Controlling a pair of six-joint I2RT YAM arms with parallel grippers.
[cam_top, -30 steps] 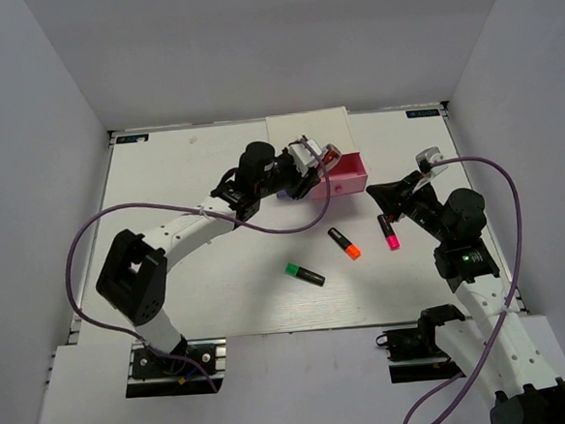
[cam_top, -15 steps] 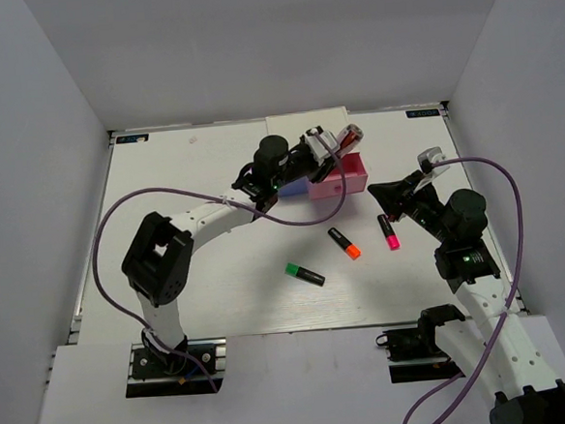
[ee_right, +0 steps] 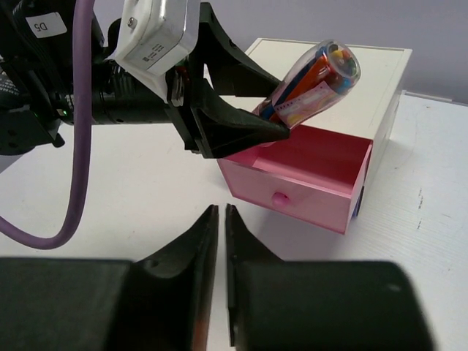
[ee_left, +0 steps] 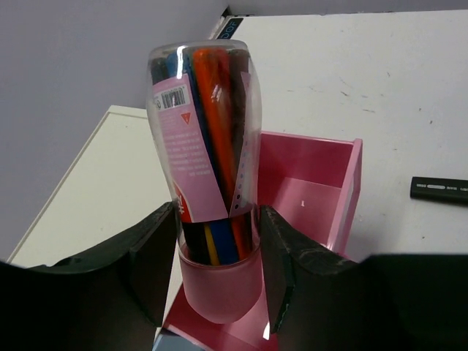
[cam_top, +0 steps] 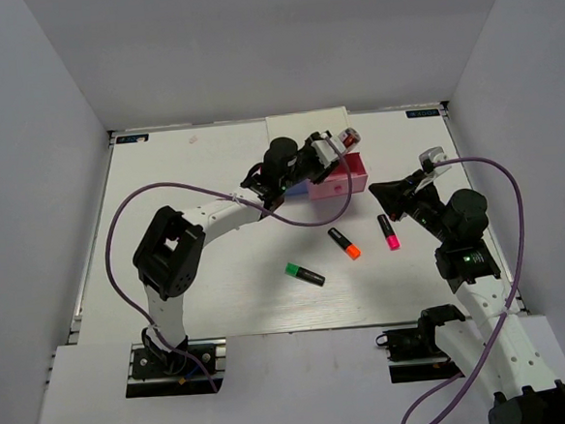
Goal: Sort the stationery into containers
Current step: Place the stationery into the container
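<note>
Left wrist: pink cylinder in gripper

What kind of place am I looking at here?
Probably a robotics lab test cell: a white table boxed in by plain grey walls, two cabled robot arms bolted at its edge, and staged props like a pink drawer and highlighters.

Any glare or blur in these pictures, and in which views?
Left wrist view: glare glints on the clear pink-based plastic tube of coloured pens; the left pincer gripping it is dark and soft. Right wrist view: the right pincer is near-black, detail lost, the open pink drawer sharp. Top view: even light, faint shadows.
</note>
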